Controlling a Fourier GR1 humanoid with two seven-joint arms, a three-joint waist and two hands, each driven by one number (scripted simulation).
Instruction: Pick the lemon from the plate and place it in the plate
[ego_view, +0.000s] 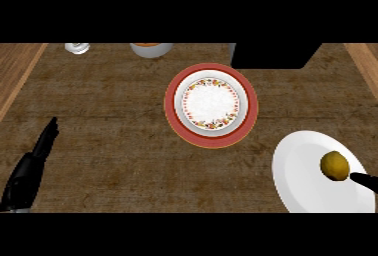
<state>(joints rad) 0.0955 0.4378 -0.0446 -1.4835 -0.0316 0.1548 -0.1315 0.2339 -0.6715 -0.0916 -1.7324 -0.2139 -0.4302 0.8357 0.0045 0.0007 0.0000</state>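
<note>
Lemon (334, 165): on white plate (303, 185), touching right hand's (364, 180) fingertip.
Right hand: mostly hidden; grip cannot be told.
Left hand (29, 172): fingers straight, holding nothing, far left of red-rimmed plate (210, 137).

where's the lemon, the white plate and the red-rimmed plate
lemon (335, 165), head view, on its yellow middle
white plate (299, 175), head view, on its bare left part
red-rimmed plate (212, 141), head view, on its red lower rim
</note>
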